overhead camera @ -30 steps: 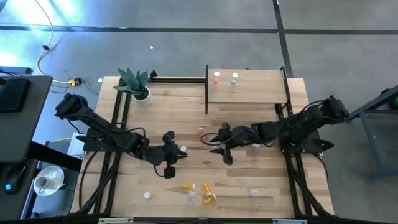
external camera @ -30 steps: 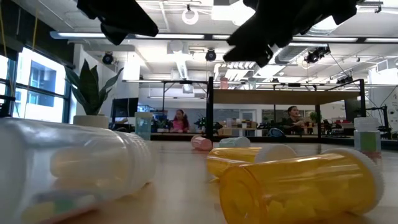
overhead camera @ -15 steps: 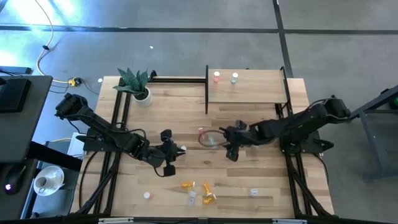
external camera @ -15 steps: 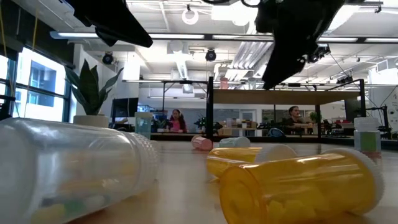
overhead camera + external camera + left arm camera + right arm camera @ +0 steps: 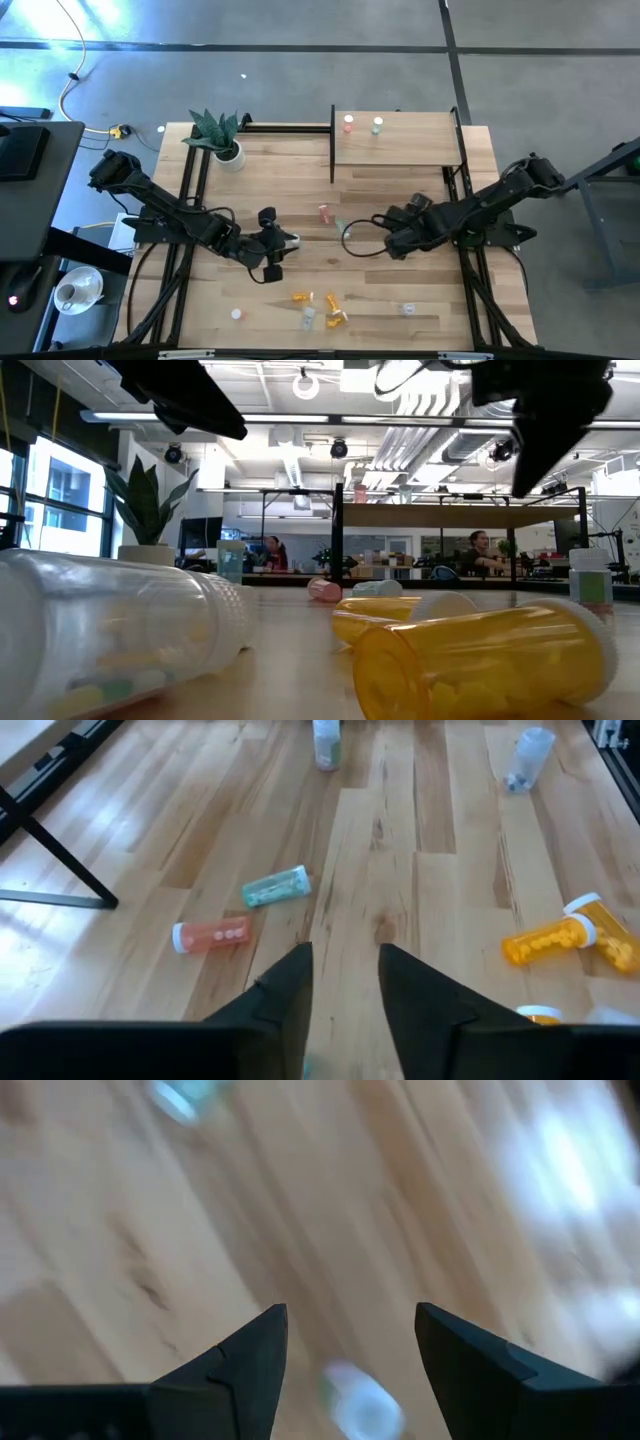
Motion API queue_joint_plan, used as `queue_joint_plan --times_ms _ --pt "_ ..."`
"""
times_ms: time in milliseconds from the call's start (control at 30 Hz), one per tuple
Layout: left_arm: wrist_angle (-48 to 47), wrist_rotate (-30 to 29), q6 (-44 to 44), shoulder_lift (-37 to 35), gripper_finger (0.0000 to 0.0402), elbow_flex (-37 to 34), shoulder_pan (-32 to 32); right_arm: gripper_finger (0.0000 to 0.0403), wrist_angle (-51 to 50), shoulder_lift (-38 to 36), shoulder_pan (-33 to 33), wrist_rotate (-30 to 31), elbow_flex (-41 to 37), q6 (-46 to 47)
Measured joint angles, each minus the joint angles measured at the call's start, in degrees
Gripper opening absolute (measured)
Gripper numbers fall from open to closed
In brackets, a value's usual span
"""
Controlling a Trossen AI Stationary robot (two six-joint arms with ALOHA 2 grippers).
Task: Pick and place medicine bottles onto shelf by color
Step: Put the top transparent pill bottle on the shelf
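Wooden planks make up the desk (image 5: 300, 190), and the shelf (image 5: 395, 145) sits at its upper right in the high view, carrying a red bottle (image 5: 348, 123) and a green bottle (image 5: 377, 125) standing side by side near its far edge. Near the middle of the frame a pink bottle (image 5: 324, 212) and a teal bottle (image 5: 341, 228) lie on their sides just beside each other. At the lower centre a cluster of orange bottles (image 5: 332, 309) lies scattered, with a white-capped bottle (image 5: 236, 314) to the left and a clear bottle (image 5: 408, 309) to the right. A potted plant (image 5: 220, 135) stands at the upper left corner.

Left of centre, the left gripper (image 5: 343, 982) hovers with its fingers a narrow gap apart, holding nothing. Right of centre, the right gripper (image 5: 350, 1342) has its fingers spread wide and empty, above a standing white-capped bottle.
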Motion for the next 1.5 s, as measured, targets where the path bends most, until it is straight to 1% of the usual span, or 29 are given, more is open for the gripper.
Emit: queue_joint_plan --times_ms 133,233,433,533,633,700,800,967,1067,1267,1500 --pt "0.01 -0.17 -0.05 0.0 0.0138 0.0 0.0 0.0211 -7.1 -0.31 0.5 0.21 0.0 4.5" --pt "0.0 -0.17 -0.06 0.0 0.0149 0.0 -0.02 0.0211 -10.57 -1.45 0.5 -1.27 0.0 7.1" --pt "0.01 -0.34 -0.2 0.0 0.0154 0.0 -0.02 0.0211 -16.77 -6.81 0.5 -1.81 0.0 11.69" --pt "0.0 -0.33 -0.21 0.0 0.0153 0.0 -0.02 0.0211 -17.24 -10.58 0.5 -1.79 0.0 13.76" --pt "0.0 -0.33 -0.2 0.0 0.0153 0.0 -0.02 0.0211 -16.33 -14.23 0.5 -1.87 -0.04 15.87" --pt "-0.01 -0.33 -0.2 0.0 0.0154 0.0 -0.02 0.0211 -13.86 -16.54 0.5 -2.08 -1.04 16.4" --pt "-0.01 -0.33 -0.13 0.0 0.0154 0.0 -0.02 0.0211 -8.61 -19.83 0.48 -3.97 -4.86 16.33" --pt "0.01 -0.33 0.0 0.0 0.0154 0.0 -0.02 0.0217 -0.75 -23.58 0.48 -4.65 -11.37 16.29" --pt "0.01 -0.33 -0.02 0.0 0.0154 0.0 -0.02 0.0223 2.19 -24.17 0.48 -5.22 -13.56 16.48" --pt "0.01 -0.33 -0.07 0.0 0.0154 0.0 -0.02 0.0229 5.78 -23.34 0.48 -7.68 -18.53 20.05" --pt "0.01 -0.33 -0.15 0.0 0.0154 0.0 -0.02 0.0229 9.92 -23.17 0.48 -7.85 -23.11 22.27"
